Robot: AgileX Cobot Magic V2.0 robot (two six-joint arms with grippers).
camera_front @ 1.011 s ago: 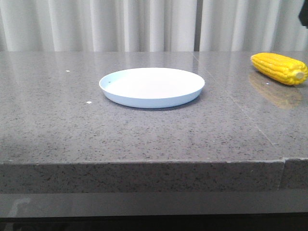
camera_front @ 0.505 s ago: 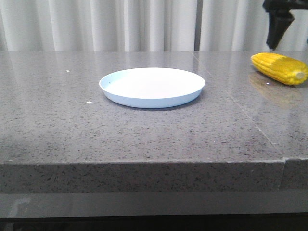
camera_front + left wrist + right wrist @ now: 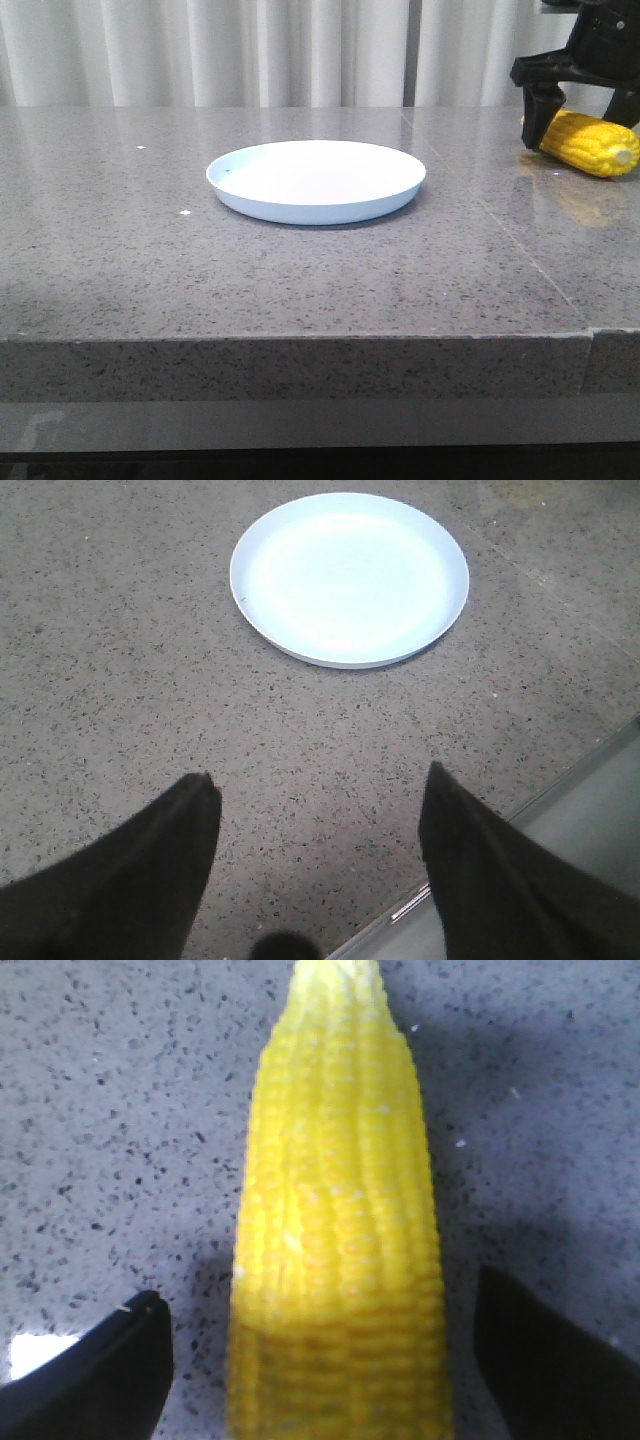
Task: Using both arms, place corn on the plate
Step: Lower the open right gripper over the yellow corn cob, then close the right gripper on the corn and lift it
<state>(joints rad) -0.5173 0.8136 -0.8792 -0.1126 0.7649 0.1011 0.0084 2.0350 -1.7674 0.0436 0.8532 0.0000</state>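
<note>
Right wrist view: corn (image 3: 335, 1240) between spread jaws, plain, unmarked.

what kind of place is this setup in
Probably a lab or staged test bench: a speckled grey stone counter, plain white curtains behind, and only a plate and corn laid out.

Polished speckled grey stone table (image 3: 300, 280), smooth matt pale plate (image 3: 316, 180), bumpy glossy yellow corn (image 3: 592, 142), white cloth curtain (image 3: 250, 50)

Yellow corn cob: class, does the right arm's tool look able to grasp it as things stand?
Probably yes. The right tool is open, one finger on each side of the yellow corn cob, which lies on the grey speckled stone table. Nothing blocks it.
</note>
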